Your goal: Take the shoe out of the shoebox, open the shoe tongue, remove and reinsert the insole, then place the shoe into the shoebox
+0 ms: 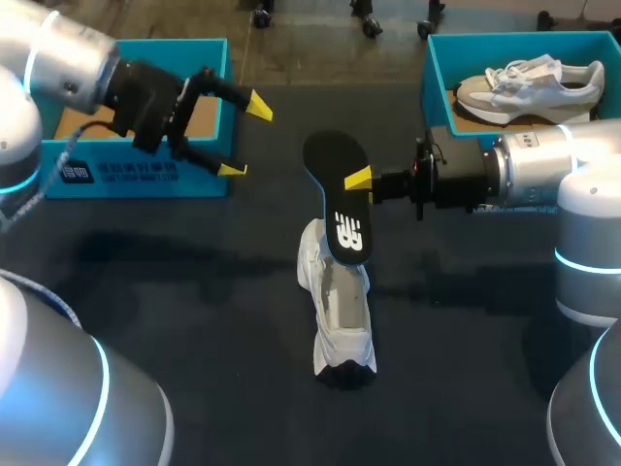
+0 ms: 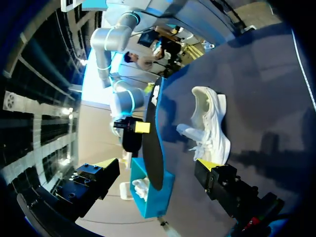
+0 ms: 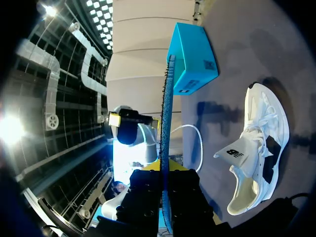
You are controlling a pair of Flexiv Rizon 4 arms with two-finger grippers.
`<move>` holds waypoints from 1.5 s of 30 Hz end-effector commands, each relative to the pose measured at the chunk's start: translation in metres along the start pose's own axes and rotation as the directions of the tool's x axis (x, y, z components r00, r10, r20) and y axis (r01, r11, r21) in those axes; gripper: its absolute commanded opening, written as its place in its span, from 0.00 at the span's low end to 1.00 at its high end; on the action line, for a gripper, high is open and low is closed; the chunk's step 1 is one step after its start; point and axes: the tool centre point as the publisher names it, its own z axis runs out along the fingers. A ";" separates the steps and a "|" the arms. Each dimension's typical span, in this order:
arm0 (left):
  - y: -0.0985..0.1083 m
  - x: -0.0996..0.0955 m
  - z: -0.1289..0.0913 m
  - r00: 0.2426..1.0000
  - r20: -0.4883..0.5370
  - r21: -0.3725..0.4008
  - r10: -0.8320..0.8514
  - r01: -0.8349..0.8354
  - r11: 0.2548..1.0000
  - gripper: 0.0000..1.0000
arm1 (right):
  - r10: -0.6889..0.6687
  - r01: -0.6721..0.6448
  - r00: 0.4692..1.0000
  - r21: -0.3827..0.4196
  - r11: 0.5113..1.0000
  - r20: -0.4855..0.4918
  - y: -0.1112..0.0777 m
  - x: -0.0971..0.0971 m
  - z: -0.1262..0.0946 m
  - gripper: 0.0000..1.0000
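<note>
A white shoe (image 1: 335,301) rests on the dark table mid-view, its tongue (image 3: 237,150) folded up and its mouth wide. Above it hangs the black insole (image 1: 340,194) with a blue edge, held by my right gripper (image 1: 361,181), which is shut on it. In the right wrist view the insole (image 3: 165,123) stands edge-on between the fingers of that gripper (image 3: 165,180), with the shoe (image 3: 256,148) on the table beside it. My left gripper (image 1: 243,136) hovers open to the left of the insole. From its own wrist view the left gripper (image 2: 157,164) faces the insole (image 2: 150,143) and the shoe (image 2: 210,128).
A blue shoebox (image 1: 146,170) sits at the back left, behind my left gripper. Another blue shoebox (image 1: 437,68) at the back right holds a second white shoe (image 1: 529,87). Dark table surface spreads around the shoe.
</note>
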 end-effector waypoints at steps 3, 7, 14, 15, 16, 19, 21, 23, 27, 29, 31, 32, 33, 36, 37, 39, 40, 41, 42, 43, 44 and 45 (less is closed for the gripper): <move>-0.004 0.008 0.020 0.988 0.153 -0.008 0.005 -0.004 1.000 1.00 | 0.000 0.000 1.000 -0.002 1.000 0.000 0.000 0.000 0.002 0.00; -0.004 0.008 0.033 0.977 0.211 -0.039 0.017 -0.009 0.999 1.00 | 0.000 0.000 1.000 -0.002 1.000 0.000 0.000 0.000 0.002 0.00; -0.005 0.003 0.048 0.945 0.328 -0.109 0.012 0.026 0.994 1.00 | 0.000 0.000 1.000 -0.002 1.000 0.000 0.000 0.000 0.002 0.00; -0.007 0.002 0.050 0.940 0.341 -0.107 0.010 0.028 0.994 1.00 | 0.000 0.000 1.000 -0.002 1.000 0.000 0.000 0.000 0.002 0.00; -0.009 0.000 0.052 0.936 0.351 -0.110 0.009 0.031 0.993 1.00 | 0.000 0.000 1.000 -0.002 1.000 0.000 0.000 0.000 0.002 0.00; -0.013 -0.002 0.059 0.925 0.379 -0.103 -0.003 0.046 0.994 1.00 | 0.000 0.000 1.000 -0.002 1.000 0.000 0.000 0.000 0.002 0.00; -0.015 -0.002 0.065 0.925 0.381 -0.114 0.000 0.047 0.992 1.00 | 0.000 0.000 1.000 -0.002 1.000 0.000 0.000 0.000 0.002 0.00; -0.014 -0.003 0.070 0.920 0.391 -0.118 -0.006 0.057 0.991 0.91 | 0.000 0.000 1.000 -0.002 1.000 0.000 0.000 0.000 0.002 0.00; -0.013 -0.005 0.077 0.918 0.398 -0.130 -0.008 0.065 0.989 0.74 | 0.000 0.000 1.000 -0.002 1.000 0.000 0.000 0.000 0.002 0.00; -0.013 -0.006 0.080 0.917 0.399 -0.150 0.007 0.058 0.987 0.57 | 0.000 0.000 1.000 -0.002 1.000 0.000 0.000 0.000 0.002 0.00; -0.014 -0.008 0.084 0.921 0.388 -0.159 0.023 0.043 0.986 0.51 | 0.000 0.000 1.000 -0.002 1.000 0.000 0.000 0.000 0.002 0.00; -0.015 -0.008 0.086 0.922 0.387 -0.159 0.023 0.042 0.986 0.52 | 0.000 0.000 1.000 -0.002 1.000 0.000 0.000 0.000 0.002 0.00; -0.014 -0.008 0.088 0.923 0.385 -0.158 0.023 0.042 0.987 0.53 | 0.000 0.000 1.000 -0.002 1.000 0.000 0.000 0.000 0.002 0.00; -0.011 -0.007 0.094 0.925 0.379 -0.159 0.018 0.046 0.986 0.50 | 0.000 0.000 1.000 -0.002 1.000 0.000 0.000 0.000 0.002 0.00; -0.010 -0.006 0.097 0.927 0.376 -0.159 0.017 0.047 0.986 0.49 | 0.000 0.000 1.000 -0.002 1.000 0.000 0.000 0.000 0.002 0.00; -0.009 -0.006 0.100 0.929 0.368 -0.171 0.024 0.042 0.984 0.46 | 0.000 0.000 1.000 -0.002 1.000 0.000 0.000 0.000 0.002 0.00; -0.008 -0.006 0.102 0.930 0.366 -0.172 0.025 0.041 0.984 0.46 | 0.000 0.000 1.000 -0.002 1.000 0.000 0.000 0.000 0.002 0.00; -0.008 -0.006 0.103 0.932 0.361 -0.181 0.031 0.038 0.983 0.46 | 0.000 0.000 1.000 -0.002 1.000 0.000 0.000 0.000 0.002 0.00; -0.008 -0.007 0.104 0.932 0.362 -0.180 0.032 0.036 0.983 0.46 | 0.000 0.000 1.000 -0.002 1.000 0.000 0.000 0.000 0.002 0.00; -0.008 -0.007 0.106 0.932 0.361 -0.181 0.035 0.033 0.983 0.45 | 0.000 0.000 1.000 -0.002 1.000 0.000 0.000 0.000 0.002 0.00; -0.008 -0.007 0.107 0.933 0.356 -0.189 0.042 0.027 0.982 0.45 | 0.000 0.000 1.000 -0.002 1.000 0.000 0.000 0.000 0.002 0.00; -0.008 -0.007 0.108 0.933 0.357 -0.188 0.042 0.027 0.982 0.45 | 0.000 0.000 1.000 -0.002 1.000 0.000 0.000 0.000 0.002 0.00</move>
